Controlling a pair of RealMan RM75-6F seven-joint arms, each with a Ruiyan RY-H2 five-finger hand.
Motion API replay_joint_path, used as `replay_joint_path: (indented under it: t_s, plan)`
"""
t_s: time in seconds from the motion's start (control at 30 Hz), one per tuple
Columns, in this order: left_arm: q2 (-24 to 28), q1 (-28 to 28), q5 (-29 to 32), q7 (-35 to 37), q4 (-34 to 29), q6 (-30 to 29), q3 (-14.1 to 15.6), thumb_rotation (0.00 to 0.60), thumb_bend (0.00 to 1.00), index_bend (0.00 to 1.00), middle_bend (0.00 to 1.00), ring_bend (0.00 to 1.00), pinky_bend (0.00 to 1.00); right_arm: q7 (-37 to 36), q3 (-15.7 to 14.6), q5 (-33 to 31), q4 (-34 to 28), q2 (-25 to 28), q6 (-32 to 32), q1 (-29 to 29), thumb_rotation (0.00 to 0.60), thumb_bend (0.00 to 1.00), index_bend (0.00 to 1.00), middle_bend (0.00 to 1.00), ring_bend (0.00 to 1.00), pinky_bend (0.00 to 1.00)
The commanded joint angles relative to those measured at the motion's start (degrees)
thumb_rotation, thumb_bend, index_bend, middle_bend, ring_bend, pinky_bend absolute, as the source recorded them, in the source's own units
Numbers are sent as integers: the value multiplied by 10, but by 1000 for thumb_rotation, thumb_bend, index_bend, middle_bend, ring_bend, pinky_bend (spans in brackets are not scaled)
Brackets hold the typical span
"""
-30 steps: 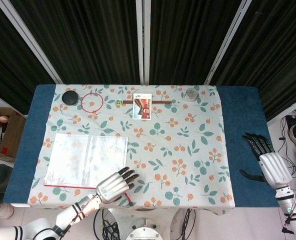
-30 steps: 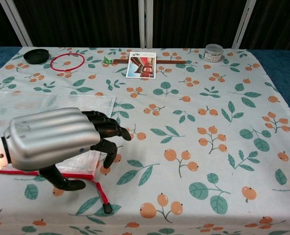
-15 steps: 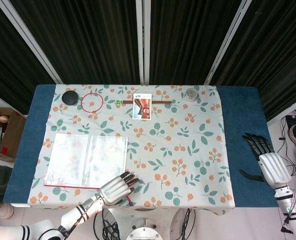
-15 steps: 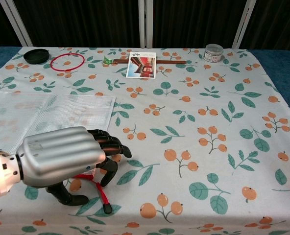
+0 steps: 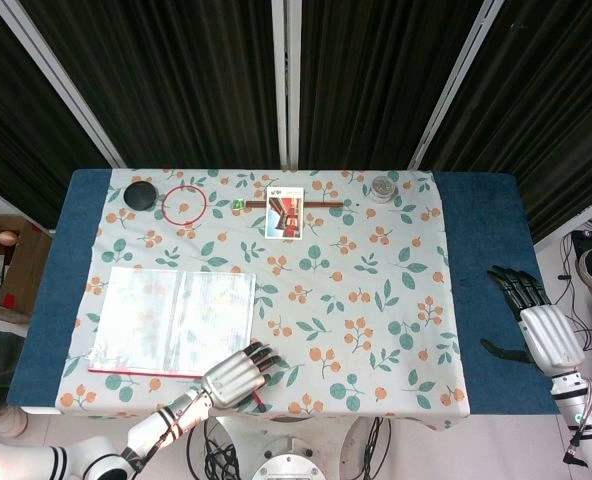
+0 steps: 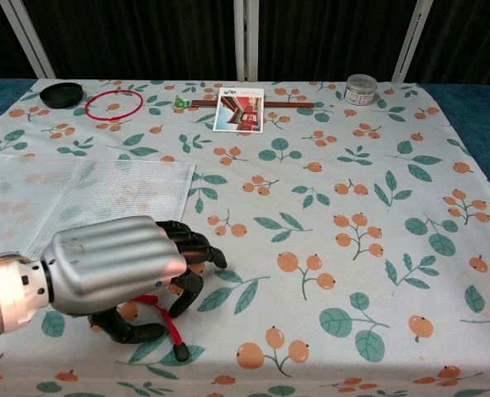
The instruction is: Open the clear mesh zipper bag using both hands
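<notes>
Bag: I am working on one clear mesh zipper bag [image 5: 172, 321], lying flat on the near-left part of the floral tablecloth [image 5: 376, 300], its red zipper edge along the side nearest me.
Pull cord: one red pull cord [image 6: 172, 329] is trailing off the bag's near right corner, ending in a small dark tip.
Left hand: I am curling my left hand [image 6: 121, 273] over that corner, fingers bent down around the cord's root; I cannot tell whether I am actually pinching it or only resting on it.
Right hand: I am holding my right hand [image 5: 536, 315] well apart, past the cloth's right edge, fingers spread and carrying nothing.
Handling: I am judging the bag light, limp and slick, likely to slide or bunch when tugged.
Where to hold: I am planning to pin the fabric beside the zipper with one hand and draw the cord with the other.
Other things, counted: one black lid [image 5: 139, 194], one red ring [image 5: 184, 203], one card [image 5: 285, 211], one small tin [image 5: 382, 187].
</notes>
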State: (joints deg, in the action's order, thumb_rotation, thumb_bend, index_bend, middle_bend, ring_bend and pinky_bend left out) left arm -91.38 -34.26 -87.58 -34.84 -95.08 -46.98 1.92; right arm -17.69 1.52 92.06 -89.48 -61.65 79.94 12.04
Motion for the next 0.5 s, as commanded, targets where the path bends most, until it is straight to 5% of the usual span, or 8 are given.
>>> replay_joint_path:
  t_s: [0.03,0.5]
  plan:
    - [-3,-4,9,-7,2,2,0,600,277,549,130,115,163,-1,0,0,1,-1,-1,1,600,76,19,36,0,0]
    - [-10,-9,37,-28,3,-15,7,600,387,604,137,115,165,-6,0,0,7,-3,-8,7,600,76,19,36,0,0]
